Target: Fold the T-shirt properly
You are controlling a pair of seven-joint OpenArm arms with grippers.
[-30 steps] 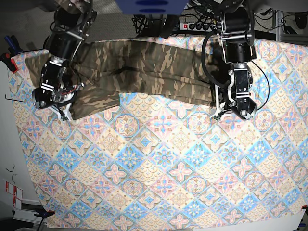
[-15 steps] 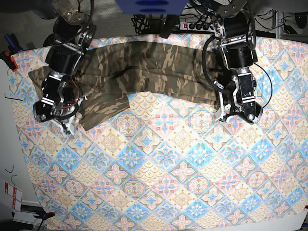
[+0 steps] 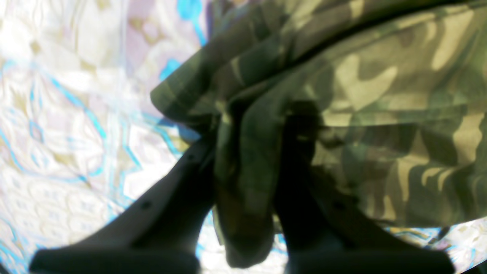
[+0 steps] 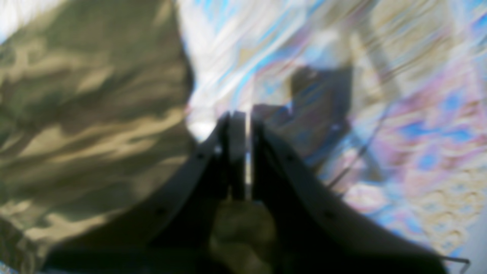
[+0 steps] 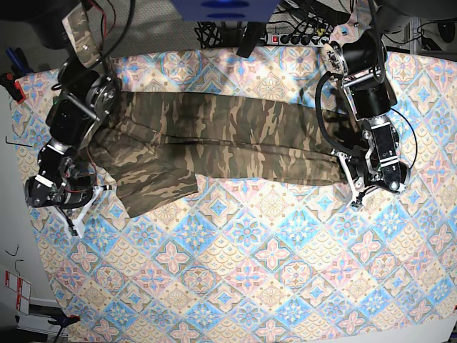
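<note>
Overhead, the T-shirt (image 5: 214,139) lies as a long folded band across the far part of the tablecloth (image 5: 250,286), stretched between both arms. Each arm reaches down from the far edge, wrist angled toward the near side. The left gripper (image 3: 247,167) is clamped on a bunched fold of the cloth's end. The right gripper (image 4: 239,152) has its jaws nearly together, with camouflage fabric between them lower down.
</note>
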